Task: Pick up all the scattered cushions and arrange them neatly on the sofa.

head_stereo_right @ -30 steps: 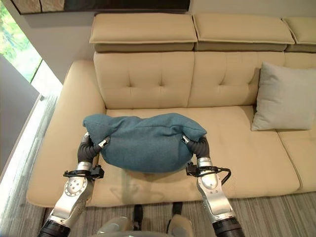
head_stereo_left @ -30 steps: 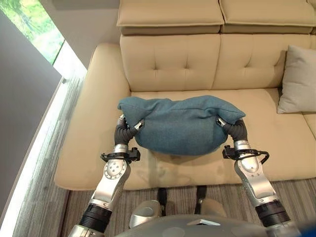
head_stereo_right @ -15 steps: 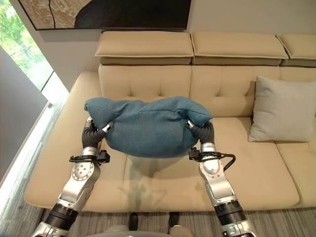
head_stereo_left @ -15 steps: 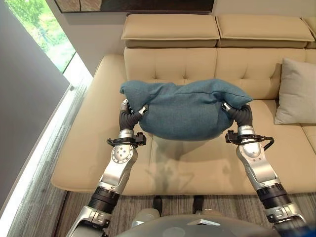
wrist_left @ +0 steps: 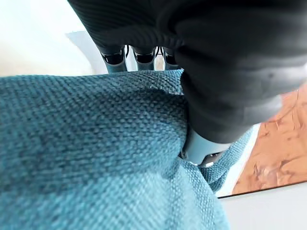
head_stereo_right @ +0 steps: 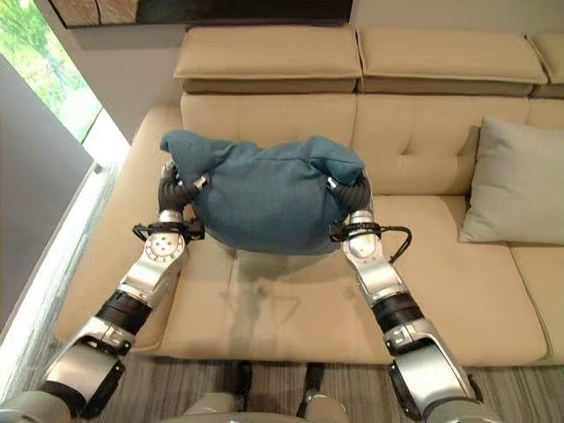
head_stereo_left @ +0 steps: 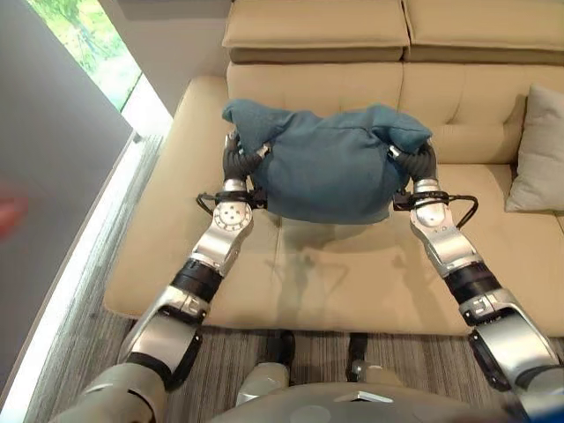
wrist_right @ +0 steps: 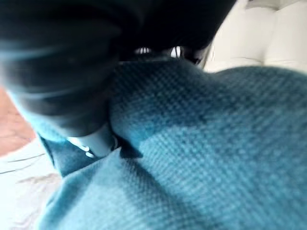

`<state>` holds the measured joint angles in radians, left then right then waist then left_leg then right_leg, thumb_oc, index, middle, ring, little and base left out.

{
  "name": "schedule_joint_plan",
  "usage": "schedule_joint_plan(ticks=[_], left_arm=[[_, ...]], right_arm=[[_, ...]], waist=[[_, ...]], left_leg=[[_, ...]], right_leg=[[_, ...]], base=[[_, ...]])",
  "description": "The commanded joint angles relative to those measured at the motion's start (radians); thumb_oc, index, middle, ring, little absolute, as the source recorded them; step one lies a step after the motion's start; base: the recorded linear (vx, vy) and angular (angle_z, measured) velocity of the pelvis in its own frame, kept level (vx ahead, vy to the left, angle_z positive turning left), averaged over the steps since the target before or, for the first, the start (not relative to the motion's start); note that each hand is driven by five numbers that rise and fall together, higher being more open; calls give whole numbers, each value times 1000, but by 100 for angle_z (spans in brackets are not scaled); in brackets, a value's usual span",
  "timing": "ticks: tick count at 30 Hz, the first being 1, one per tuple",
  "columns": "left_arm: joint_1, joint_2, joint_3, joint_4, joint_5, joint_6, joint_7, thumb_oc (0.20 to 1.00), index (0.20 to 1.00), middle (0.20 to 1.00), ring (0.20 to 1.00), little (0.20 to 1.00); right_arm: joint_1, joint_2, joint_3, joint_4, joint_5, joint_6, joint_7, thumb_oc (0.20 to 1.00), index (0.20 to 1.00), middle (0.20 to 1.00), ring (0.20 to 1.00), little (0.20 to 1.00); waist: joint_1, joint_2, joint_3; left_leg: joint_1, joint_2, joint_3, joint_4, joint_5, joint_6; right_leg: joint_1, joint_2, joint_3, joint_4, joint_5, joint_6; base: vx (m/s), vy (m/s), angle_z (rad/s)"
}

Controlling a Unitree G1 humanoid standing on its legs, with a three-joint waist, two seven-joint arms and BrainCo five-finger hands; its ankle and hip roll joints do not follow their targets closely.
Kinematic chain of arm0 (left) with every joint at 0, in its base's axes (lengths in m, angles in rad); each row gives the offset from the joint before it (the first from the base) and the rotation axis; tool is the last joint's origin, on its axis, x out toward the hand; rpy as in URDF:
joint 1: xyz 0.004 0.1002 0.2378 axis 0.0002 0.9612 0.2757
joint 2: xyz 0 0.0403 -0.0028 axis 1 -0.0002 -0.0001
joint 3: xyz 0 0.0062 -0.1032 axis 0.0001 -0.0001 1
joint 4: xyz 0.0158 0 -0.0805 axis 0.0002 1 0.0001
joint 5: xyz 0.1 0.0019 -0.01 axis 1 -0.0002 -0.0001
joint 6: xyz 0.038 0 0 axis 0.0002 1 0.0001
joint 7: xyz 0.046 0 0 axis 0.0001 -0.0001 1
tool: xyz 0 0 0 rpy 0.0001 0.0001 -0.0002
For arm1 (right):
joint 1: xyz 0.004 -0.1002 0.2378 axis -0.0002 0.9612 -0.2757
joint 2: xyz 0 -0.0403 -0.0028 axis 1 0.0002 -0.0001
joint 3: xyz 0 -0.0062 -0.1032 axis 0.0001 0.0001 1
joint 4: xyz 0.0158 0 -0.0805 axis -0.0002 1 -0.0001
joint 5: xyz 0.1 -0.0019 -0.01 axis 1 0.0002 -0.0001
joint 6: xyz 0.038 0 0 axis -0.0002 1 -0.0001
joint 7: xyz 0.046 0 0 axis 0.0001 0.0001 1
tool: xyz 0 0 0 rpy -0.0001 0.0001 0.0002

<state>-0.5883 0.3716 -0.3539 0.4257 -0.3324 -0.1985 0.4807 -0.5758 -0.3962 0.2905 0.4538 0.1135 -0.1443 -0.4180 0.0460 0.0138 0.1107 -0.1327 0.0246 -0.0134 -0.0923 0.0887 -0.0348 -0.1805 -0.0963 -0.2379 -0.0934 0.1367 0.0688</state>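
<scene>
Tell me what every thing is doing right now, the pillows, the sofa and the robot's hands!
Blue cushion: held up above the seat, pinched at both upper corners.
Grey cushion: propped upright against the sofa back.
Sofa: seat bare under the blue cushion.
Left hand: gripping the blue cushion.
Right hand: gripping the blue cushion.

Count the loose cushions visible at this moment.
2. A teal cushion is held above the sofa seat between the left hand and right hand; a grey cushion leans against the backrest, on the robot's right.

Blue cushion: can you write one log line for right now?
blue cushion: held above sofa seat | left hand: gripping | right hand: gripping
</scene>
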Motion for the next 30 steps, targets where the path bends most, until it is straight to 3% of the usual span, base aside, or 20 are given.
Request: schedule_joint_plan(ticks=[1, 11, 12, 13, 14, 30], left_arm=[[-143, -22, -55, -54, 12, -97, -20, 200, 200, 200, 200, 200], [-232, -14, -103, 73, -19, -101, -23, 200, 200, 200, 200, 200], [-244, -11, -107, 98, -20, -99, -21, 595, 595, 595, 595, 595], [-244, -11, -107, 98, -20, -99, -21, 595, 595, 595, 595, 595], [-240, -14, -97, 101, -21, -98, -18, 1000, 1000, 1000, 1000, 1000], [-74, -29, -36, 4, 18, -75, -36, 1000, 1000, 1000, 1000, 1000]], right_arm=[[-138, -5, 35, -86, 4, -73, -1, 200, 200, 200, 200, 200], [-274, -27, 85, 75, 47, -64, -2, 200, 200, 200, 200, 200], [-289, -27, 94, 111, 55, -60, 0, 1000, 1000, 1000, 1000, 1000], [-289, -27, 94, 111, 55, -60, 0, 1000, 1000, 1000, 1000, 1000], [-280, -25, 92, 118, 58, -59, 2, 1000, 1000, 1000, 1000, 1000], [-90, -35, 20, 26, -15, -43, 8, 1000, 1000, 1000, 1000, 1000]], waist=[[5, -33, -12], [-4, -36, -12], [-5, -35, -8], [-5, -35, -8], [-7, -35, -4], [-19, -37, -15]], left_leg=[[3, -8, 26, 5, -79, -34], [-123, -4, 24, 5, -30, -46], [-133, -3, 24, 5, -25, -48], [-133, -3, 24, 5, -25, -48], [-135, -1, 23, 5, -23, -49], [-81, 4, 29, 5, -43, -45]], right_leg=[[84, -26, -10, 6, -105, 97], [-50, -24, -1, 6, -71, 89], [-63, -23, 0, 6, -67, 88], [-63, -23, 0, 6, -67, 88], [-66, -21, 3, 6, -68, 88], [-20, -25, 8, 6, -82, 86]], base=[[-109, -21, 2], [-43, -14, 6], [-27, -7, 9], [-22, -9, 15], [-5, -9, 17], [-2, -5, -4]])
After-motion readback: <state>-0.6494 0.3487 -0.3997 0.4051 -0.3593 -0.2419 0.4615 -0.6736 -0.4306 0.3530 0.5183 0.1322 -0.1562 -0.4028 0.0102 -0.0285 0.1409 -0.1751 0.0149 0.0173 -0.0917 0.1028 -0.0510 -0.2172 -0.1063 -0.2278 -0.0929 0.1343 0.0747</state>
